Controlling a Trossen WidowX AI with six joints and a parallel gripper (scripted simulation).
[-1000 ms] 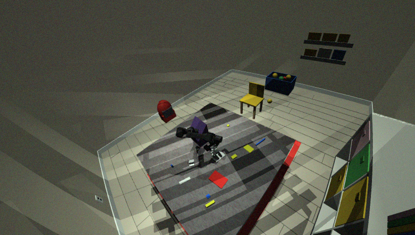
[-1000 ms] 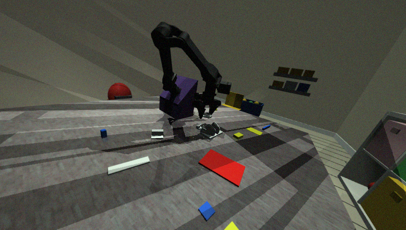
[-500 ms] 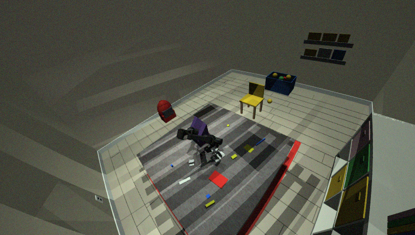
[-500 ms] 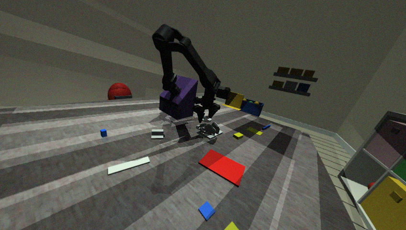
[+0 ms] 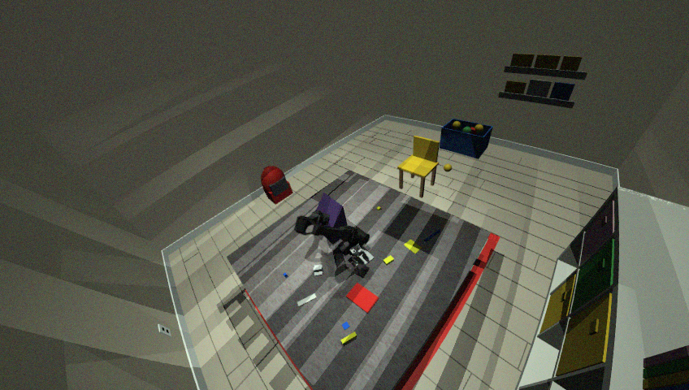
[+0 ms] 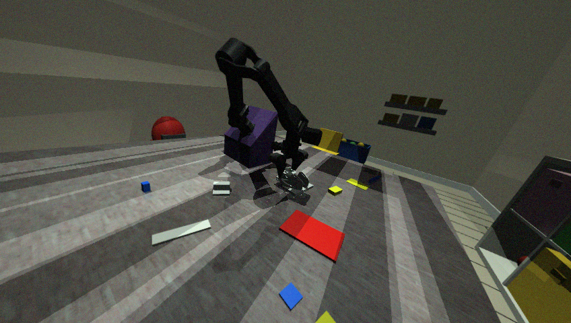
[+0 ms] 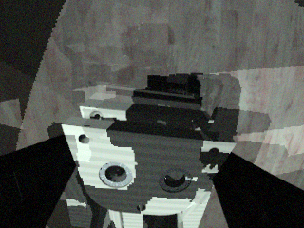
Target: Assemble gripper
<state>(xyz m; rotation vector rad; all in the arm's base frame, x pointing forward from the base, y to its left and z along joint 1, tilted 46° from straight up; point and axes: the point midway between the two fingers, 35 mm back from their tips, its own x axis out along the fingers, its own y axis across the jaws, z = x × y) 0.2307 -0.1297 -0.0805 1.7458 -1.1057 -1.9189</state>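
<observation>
My gripper points down, shut on the housing plate, one finger at each side. The plate is white, partly in dark shadow, with two round ringed holes towards its near edge. The gripper base lies on the mat beneath the hand, with the curved jaws on it. In the wrist view the plate covers most of the base and jaws; white parts show past its far and near edges. The jaws' gear teeth and pins are hidden. I cannot tell whether the plate touches the stubs.
A purple wedge block stands behind the arm. A striped white block and white bar lie left. A red plate lies in front; a yellow block lies right.
</observation>
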